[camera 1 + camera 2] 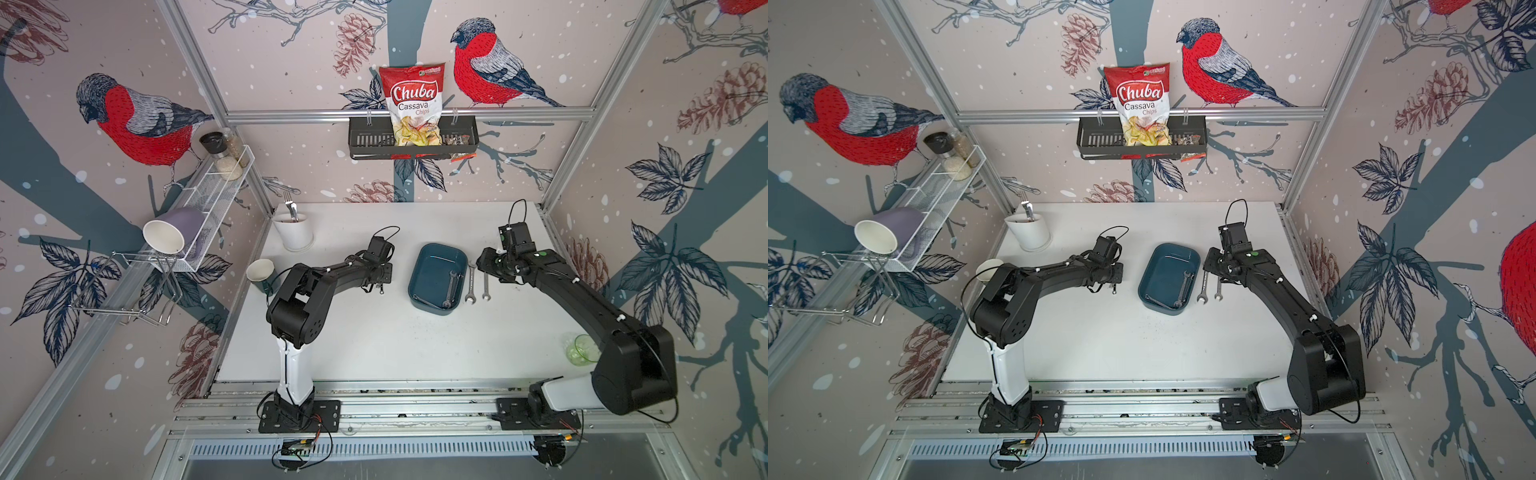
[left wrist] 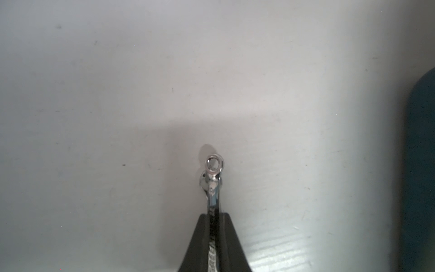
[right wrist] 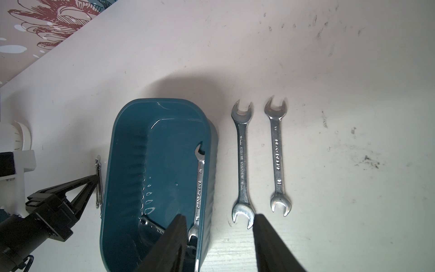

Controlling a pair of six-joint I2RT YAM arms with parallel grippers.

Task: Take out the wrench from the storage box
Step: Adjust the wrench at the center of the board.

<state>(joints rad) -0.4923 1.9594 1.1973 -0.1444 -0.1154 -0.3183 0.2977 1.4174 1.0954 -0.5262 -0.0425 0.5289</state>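
Left gripper (image 2: 213, 215) is clamped shut on a small wrench (image 2: 213, 188), just outside the teal storage box (image 3: 169, 146). Inside the box lie a wall-side wrench (image 3: 199, 183) and an end wrench (image 3: 150, 226). Right gripper (image 3: 219, 215) is half open and empty. On the table (image 1: 374, 340) beside the box lie a long wrench (image 3: 242, 164) stamped "CHROME VANADIUM" and a shorter wrench (image 3: 279, 162). On the far wall is a "Chuba Cassava Chips" bag (image 1: 411, 99).

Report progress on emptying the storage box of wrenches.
Done: two wrenches lie side by side on the table right of the storage box. In hand: the left end effector is shut on a small wrench just outside the box's left wall. Left: two more wrenches lie inside, one along the right wall, one across the near end. The right end effector is open and empty.
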